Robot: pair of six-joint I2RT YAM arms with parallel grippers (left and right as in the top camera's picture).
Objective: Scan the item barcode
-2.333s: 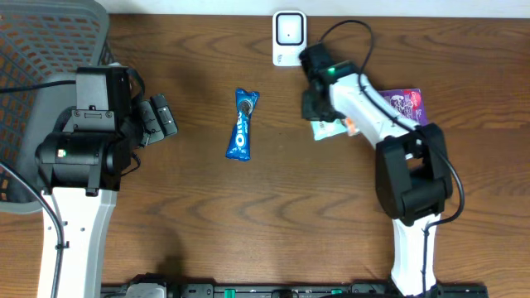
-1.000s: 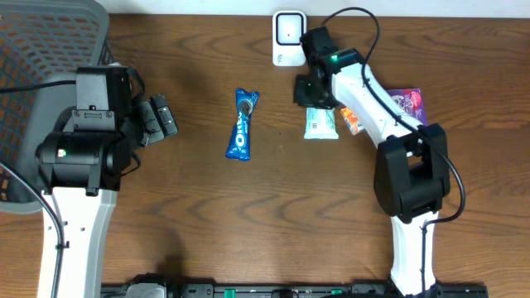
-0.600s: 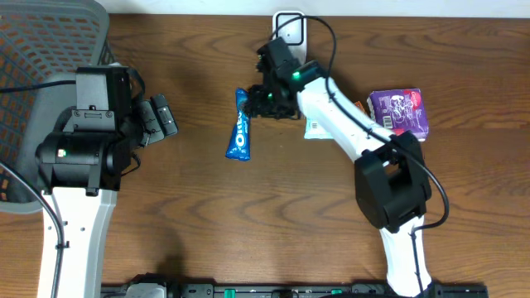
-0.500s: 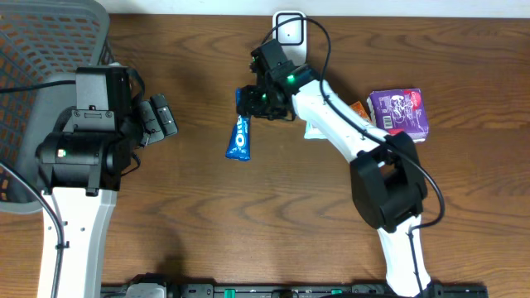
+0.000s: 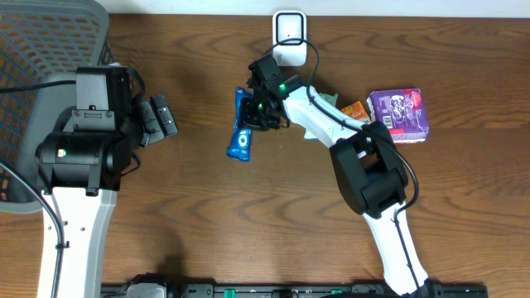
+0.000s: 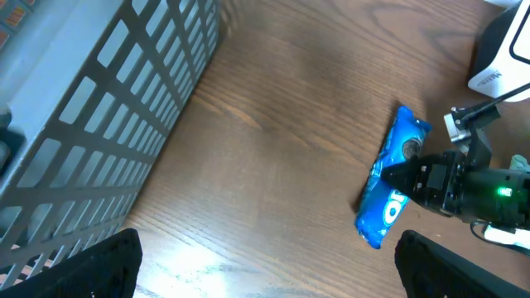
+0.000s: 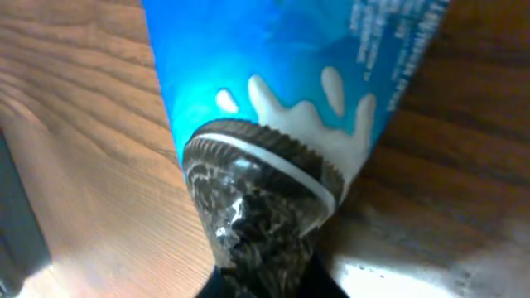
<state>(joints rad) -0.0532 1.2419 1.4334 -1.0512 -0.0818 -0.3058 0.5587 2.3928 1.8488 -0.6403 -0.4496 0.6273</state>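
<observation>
Blue cookie packet (image 5: 240, 141) lies on worktop (image 5: 207, 223) near white scanner (image 5: 289, 37). Right pincer (image 5: 256, 108) closed on its middle, seemingly gripping; left pincer (image 5: 159, 117) gaping, idle. Lift and scan not yet done.

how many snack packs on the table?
4. Oreo pack centre-left, at the right gripper; purple pack far right; orange pack beside it; pale green pack mostly hidden under that arm.
</observation>
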